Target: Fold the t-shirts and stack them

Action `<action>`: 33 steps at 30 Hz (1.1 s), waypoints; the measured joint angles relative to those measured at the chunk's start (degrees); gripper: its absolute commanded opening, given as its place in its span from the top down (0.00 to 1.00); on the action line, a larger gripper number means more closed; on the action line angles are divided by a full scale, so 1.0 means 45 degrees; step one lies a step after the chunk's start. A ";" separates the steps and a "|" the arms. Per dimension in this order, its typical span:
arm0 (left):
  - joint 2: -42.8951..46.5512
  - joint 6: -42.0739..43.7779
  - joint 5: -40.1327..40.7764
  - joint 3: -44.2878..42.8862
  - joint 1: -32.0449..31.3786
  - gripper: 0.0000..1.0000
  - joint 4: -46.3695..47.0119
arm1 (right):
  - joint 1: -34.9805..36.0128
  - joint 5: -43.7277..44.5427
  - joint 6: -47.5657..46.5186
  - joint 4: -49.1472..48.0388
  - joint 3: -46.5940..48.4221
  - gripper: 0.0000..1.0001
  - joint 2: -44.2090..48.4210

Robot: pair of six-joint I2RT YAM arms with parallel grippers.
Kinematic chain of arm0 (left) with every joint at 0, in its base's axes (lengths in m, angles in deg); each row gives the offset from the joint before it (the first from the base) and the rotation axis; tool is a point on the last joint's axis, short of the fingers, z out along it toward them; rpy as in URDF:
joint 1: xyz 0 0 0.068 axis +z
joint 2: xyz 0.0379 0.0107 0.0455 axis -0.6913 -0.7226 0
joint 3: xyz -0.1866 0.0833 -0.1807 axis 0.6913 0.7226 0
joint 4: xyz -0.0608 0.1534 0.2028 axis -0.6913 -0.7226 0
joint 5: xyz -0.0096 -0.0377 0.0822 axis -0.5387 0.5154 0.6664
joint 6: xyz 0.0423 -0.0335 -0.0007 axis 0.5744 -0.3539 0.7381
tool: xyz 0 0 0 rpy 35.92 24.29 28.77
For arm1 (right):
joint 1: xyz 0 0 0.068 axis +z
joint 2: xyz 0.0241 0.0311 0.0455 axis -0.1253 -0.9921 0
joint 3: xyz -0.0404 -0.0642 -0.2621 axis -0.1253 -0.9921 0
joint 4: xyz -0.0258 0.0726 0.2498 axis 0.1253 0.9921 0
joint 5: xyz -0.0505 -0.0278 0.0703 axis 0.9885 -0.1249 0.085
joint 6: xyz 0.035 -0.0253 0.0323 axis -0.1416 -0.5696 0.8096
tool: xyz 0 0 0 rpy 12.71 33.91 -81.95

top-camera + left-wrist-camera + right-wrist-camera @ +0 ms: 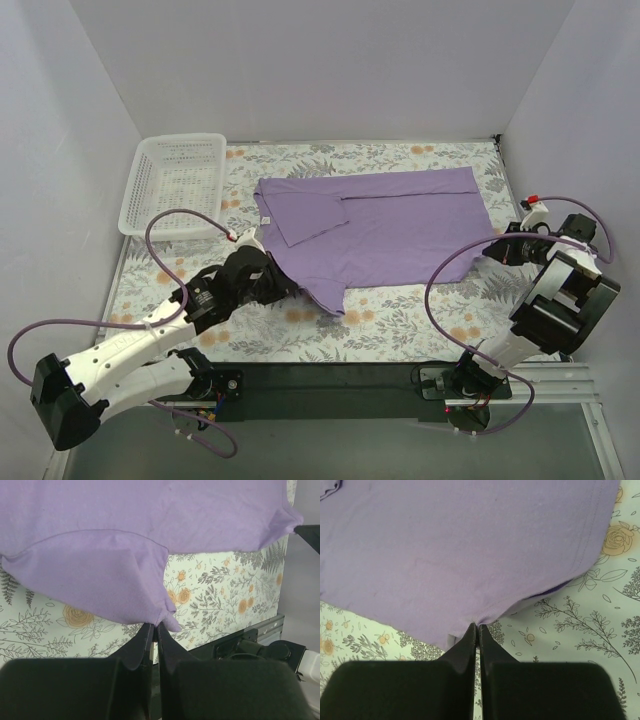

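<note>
T-shirt (pixel 400 225): lavender, flat on your desk (pixel 400 320), right of the basket (pixel 135 195).
Left tool (pixel 155 626): clamped on the sleeve farther from the basket, likely for your fold.
Right tool (pixel 478 626): clamped on the hem farthest from the basket.

Setting: a robot laboratory work cell, built for tabletop handling trials.
Enclosure: plain pale walls (pixel 320 70) shut the table in at the back and on both sides, like a booth.
Work surface: a floral-print cloth (pixel 400 310) lies flat over the tabletop.
Machinery: the left arm (pixel 130 350) and the right arm (pixel 550 310) are fixed to a black base rail (pixel 330 385) at the near edge.
Wiring: purple cables (pixel 428 295) loop in the open along both arms.
Framing: bare aluminium profile (pixel 560 405) shows at the near right corner.
Props: a white mesh basket (pixel 135 195) stands at the far left; a lavender t-shirt (pixel 400 225) lies spread on the cloth.
</note>
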 measured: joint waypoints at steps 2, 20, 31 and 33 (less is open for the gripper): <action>-0.0151 0.0199 -0.0117 -0.0175 0.0277 1.00 0.0034 | 0.0039 -0.0053 0.0146 -0.0068 0.0049 0.99 -0.0015; -0.2108 0.2361 -0.1273 -0.2909 0.2657 1.00 0.0704 | 0.0126 -0.0355 0.1792 -0.1224 0.0656 0.99 -0.0209; -0.3099 0.3215 -0.2171 -0.3526 0.4051 1.00 0.0894 | 0.0151 -0.0345 0.2681 -0.1783 0.0767 0.99 -0.0695; -0.3225 0.3332 -0.2409 -0.3648 0.4391 1.00 0.0903 | 0.0151 -0.0345 0.2851 -0.1889 0.0831 0.99 -0.0709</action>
